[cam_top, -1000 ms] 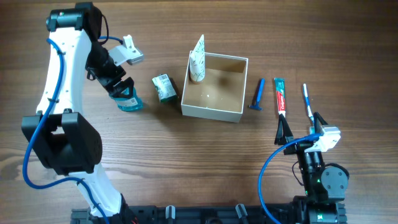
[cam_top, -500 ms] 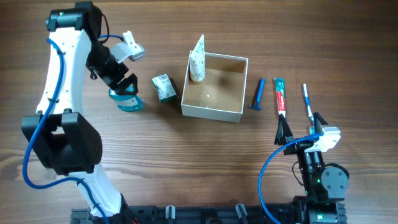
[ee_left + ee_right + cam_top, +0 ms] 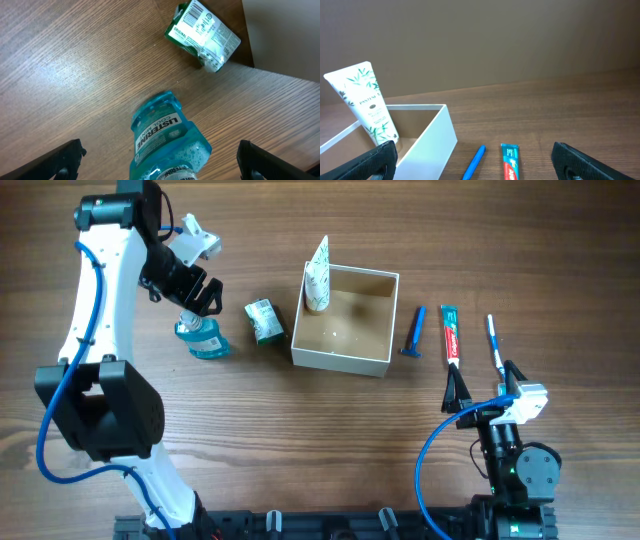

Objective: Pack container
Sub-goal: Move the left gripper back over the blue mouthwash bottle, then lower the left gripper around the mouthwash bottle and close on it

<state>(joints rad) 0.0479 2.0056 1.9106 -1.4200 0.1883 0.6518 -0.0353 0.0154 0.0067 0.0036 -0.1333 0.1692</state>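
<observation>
The container (image 3: 341, 356) is a white-walled box with a tan inside, mid-table; it also shows in the right wrist view (image 3: 440, 137). A white Pantene tube (image 3: 318, 275) leans in its far left corner. A blue mouthwash bottle (image 3: 203, 340) lies left of it, with a green packet (image 3: 264, 320) between. My left gripper (image 3: 195, 298) is open above the bottle's cap end; the bottle (image 3: 162, 140) lies between the wide-open fingers, untouched. My right gripper (image 3: 480, 395) is open and empty near the front right.
A blue razor (image 3: 412, 332), a toothpaste tube (image 3: 452, 335) and a toothbrush (image 3: 495, 348) lie in a row right of the container. The green packet (image 3: 204, 35) lies close to the container's left wall.
My left gripper has shifted slightly toward the back, still open above the mouthwash bottle; the bottle stays lying on the table. The right arm has not moved.
</observation>
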